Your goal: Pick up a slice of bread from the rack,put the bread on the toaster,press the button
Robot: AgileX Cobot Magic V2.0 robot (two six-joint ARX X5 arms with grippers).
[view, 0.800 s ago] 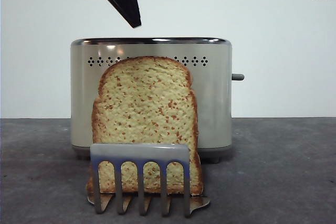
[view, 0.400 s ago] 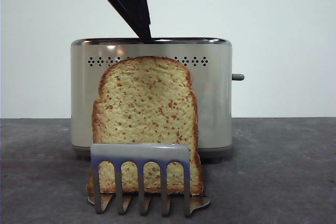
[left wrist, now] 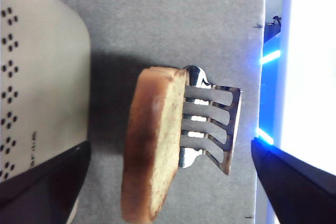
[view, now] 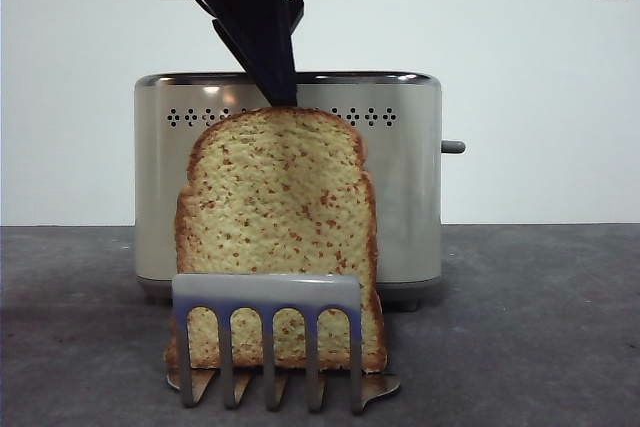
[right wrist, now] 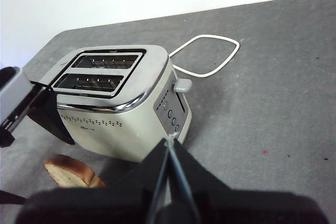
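Nothing is done yet — the slice of bread [view: 278, 232] stands in the rack [view: 267, 339] near the counter's front edge, before the toaster [view: 405, 182]. The left gripper [left wrist: 168, 182] hovers over it, jaws wide and empty — the right gripper [right wrist: 170, 145] waits, closed on nothing.

Beyond the closed jaws of the right gripper [right wrist: 169, 142] stands the toaster [right wrist: 113, 103] on the grey counter [right wrist: 273, 93], its grey button [right wrist: 182, 84] just past the jaw tips. A crust of the slice of bread [right wrist: 71, 171] shows beside them.
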